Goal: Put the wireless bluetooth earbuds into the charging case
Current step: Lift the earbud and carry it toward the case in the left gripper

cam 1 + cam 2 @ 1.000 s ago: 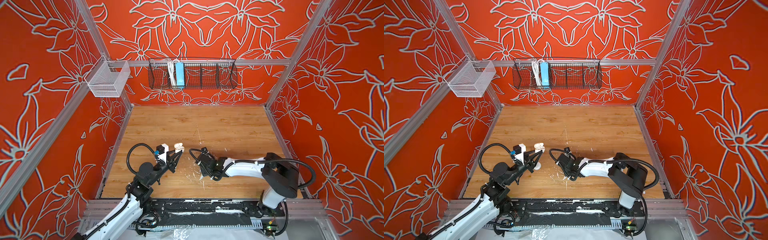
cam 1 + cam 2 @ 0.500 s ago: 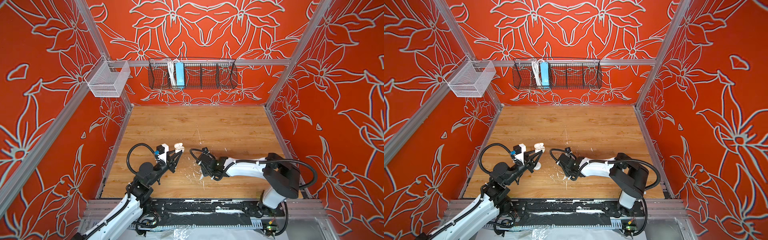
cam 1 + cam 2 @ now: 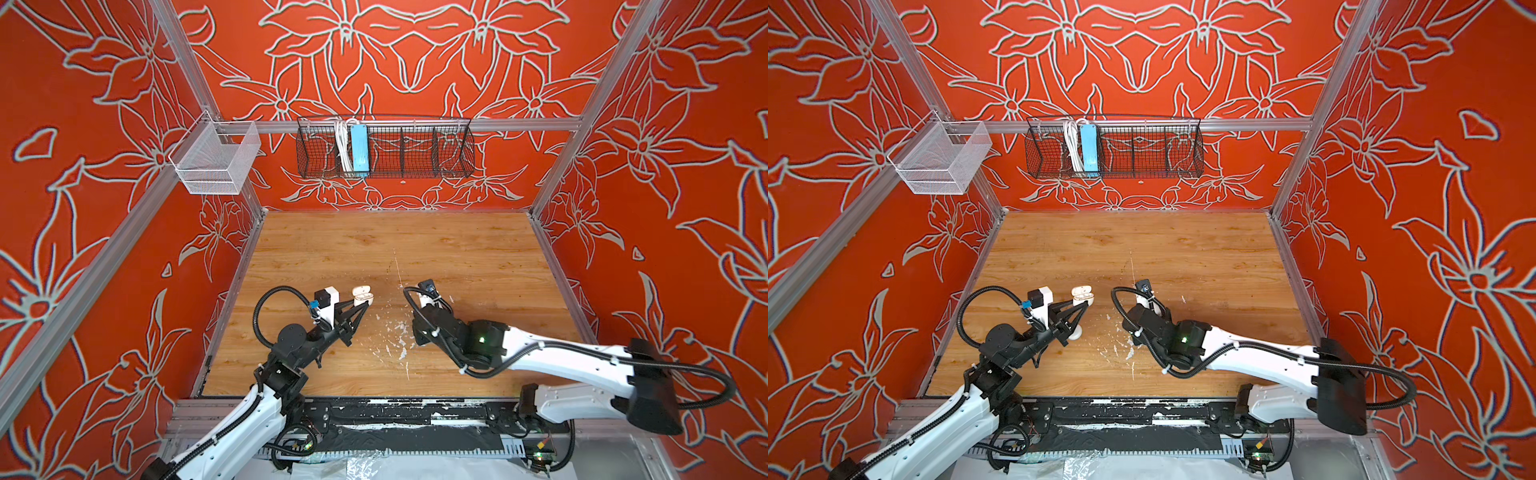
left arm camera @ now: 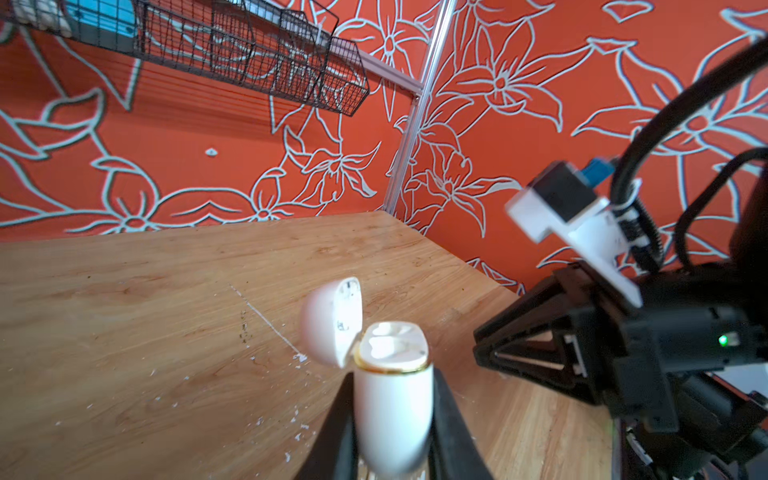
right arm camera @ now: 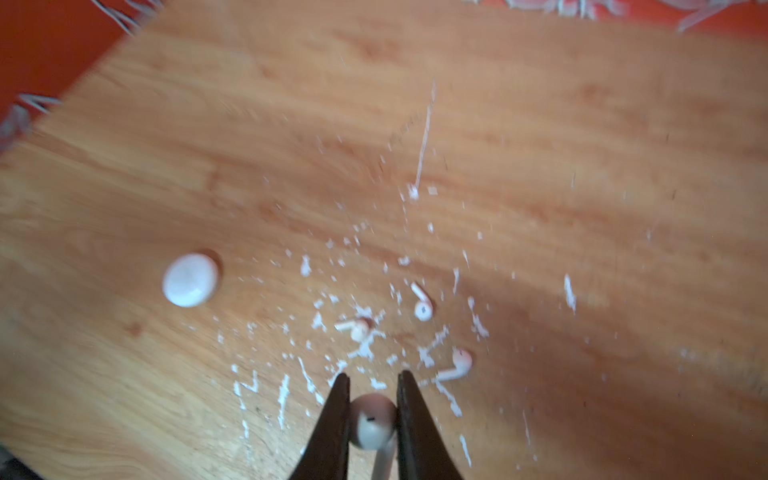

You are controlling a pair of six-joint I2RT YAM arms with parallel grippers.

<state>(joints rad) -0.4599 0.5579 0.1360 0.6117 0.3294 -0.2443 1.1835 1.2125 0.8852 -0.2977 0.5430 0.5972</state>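
My right jaws have just come together: a second ago they stood slightly wider, and now they pinch one earbud [image 5: 371, 422] by its rounded head, with the stem trailing back toward my wrist. My right arm has moved clearly in that time, raising the gripper away from the tabletop. It hangs near the middle of the tabletop, toward the front edge, above the white paint flecks [image 5: 365, 351]. The wrist picture is blurred, but the earbud is clear of the wood. More lie loose just beyond my jaws: a second earbud [image 5: 422, 308], a third earbud [image 5: 459, 362], and what looks like a fourth earbud [image 5: 356, 328] in the flecks. A white disc [image 5: 190, 280] sits apart from them, toward the left edge. My left jaws have not changed; they stay pressed on the body of the charging case [image 4: 392, 399]. They hold it upright above the tabletop, left of the middle, with its lid [image 4: 332, 320] swung open. I judge the pick made. What is left is to cross to the open case and seat the stem in a socket. I cannot tell whether either socket is already filled. The head is glossy and round, so it may twist in my pinch.
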